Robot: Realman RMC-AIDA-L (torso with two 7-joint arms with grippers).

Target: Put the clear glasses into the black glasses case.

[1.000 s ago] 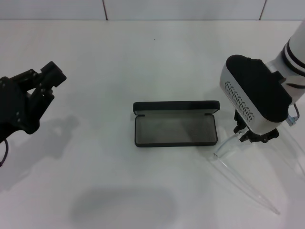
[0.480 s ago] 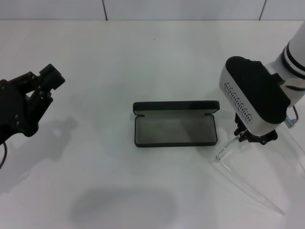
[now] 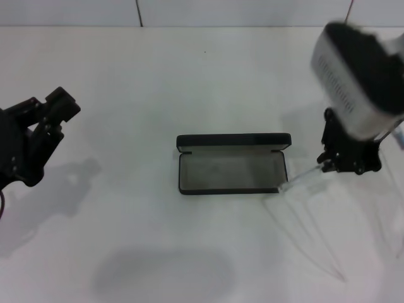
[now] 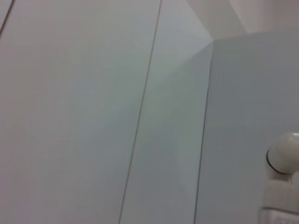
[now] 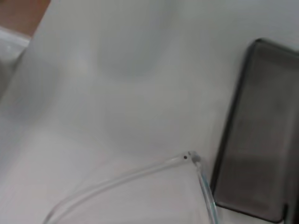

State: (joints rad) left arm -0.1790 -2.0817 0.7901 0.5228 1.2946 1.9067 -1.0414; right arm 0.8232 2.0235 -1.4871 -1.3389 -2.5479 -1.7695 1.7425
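One pincer is at work: the right pincer, pinching the clear glasses at the bridge, holds them off the worktop, just right of the black glasses case, which lies open and empty. Pickup appears done; carrying over and lowering into the case remain. The left pincer, nearly closed, is parked at far left

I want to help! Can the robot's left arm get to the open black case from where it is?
Probably yes. Only bare table lies between the left gripper and the black glasses case, though it hangs far off to the side.
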